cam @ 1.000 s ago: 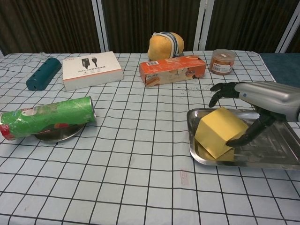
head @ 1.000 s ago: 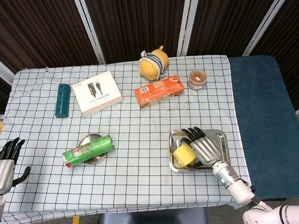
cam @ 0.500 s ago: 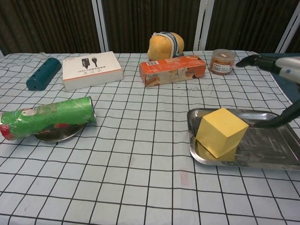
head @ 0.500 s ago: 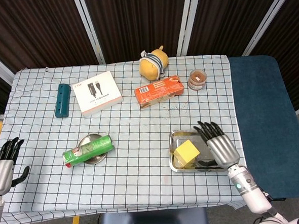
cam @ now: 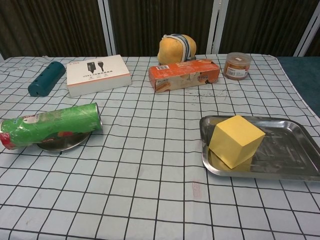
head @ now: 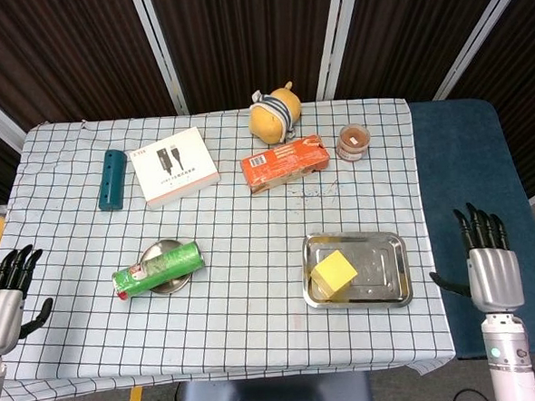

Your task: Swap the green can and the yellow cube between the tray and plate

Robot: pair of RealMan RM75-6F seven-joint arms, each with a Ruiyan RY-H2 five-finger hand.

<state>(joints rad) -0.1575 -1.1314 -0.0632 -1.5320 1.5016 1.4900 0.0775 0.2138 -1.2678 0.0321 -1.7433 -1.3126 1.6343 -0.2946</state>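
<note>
The green can [head: 157, 269] [cam: 50, 125] lies on its side across the small metal plate [head: 164, 252] [cam: 63, 144] at the front left. The yellow cube [head: 334, 273] [cam: 235, 140] sits in the left end of the steel tray [head: 385, 270] [cam: 290, 154] at the front right. My right hand [head: 492, 266] hangs open beyond the table's right edge, well clear of the tray. My left hand [head: 3, 299] is open off the left edge, away from the can. Neither hand shows in the chest view.
At the back stand a white box [head: 174, 166], a teal bar [head: 112, 179], an orange carton [head: 284, 162], a yellow plush toy [head: 275, 115] and a small brown-lidded jar [head: 353, 142]. A blue surface [head: 473, 215] borders the table on the right.
My right hand has let go of the yellow cube, lifted out of the tray and drawn back past the right edge. The cube has settled in the tray. The left hand barely moved.
</note>
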